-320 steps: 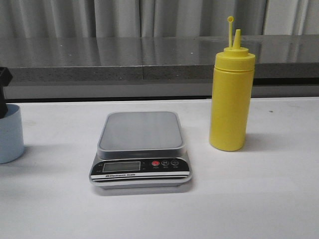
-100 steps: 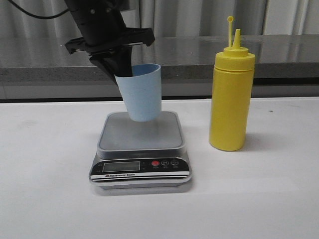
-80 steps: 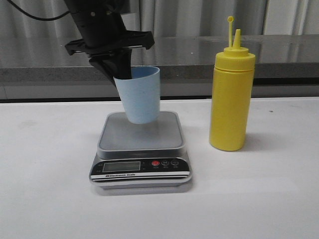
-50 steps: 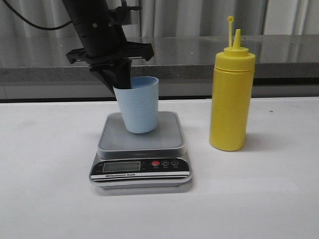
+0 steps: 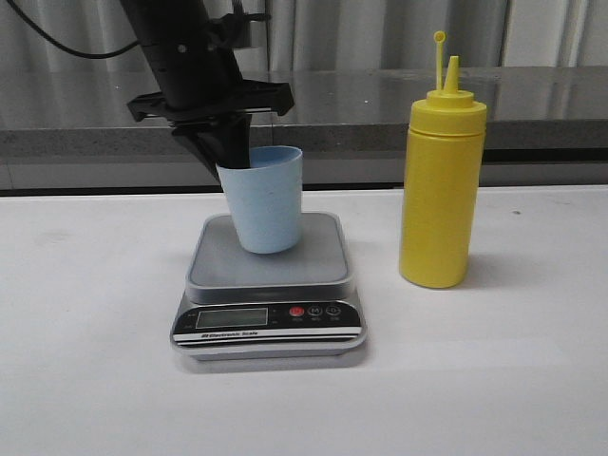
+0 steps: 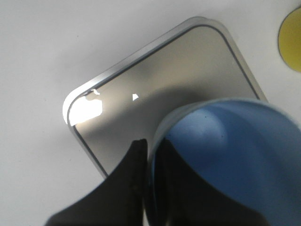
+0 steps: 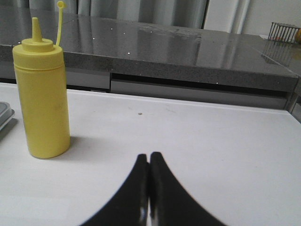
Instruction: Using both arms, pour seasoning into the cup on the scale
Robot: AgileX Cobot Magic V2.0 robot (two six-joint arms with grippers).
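The left arm comes down from up high, black and thick, with a cable looping off behind it. Its wrist points down. At the end, the left gripper is pinched on the rim of the cup, one finger inside the cup and one finger outside. In the left wrist view, the two dark fingers sit close together with the thin cup wall between them.

The right gripper shows only in the right wrist view. Its two black fingers are pressed together, tip to tip, holding nothing. It sits low and points forward.
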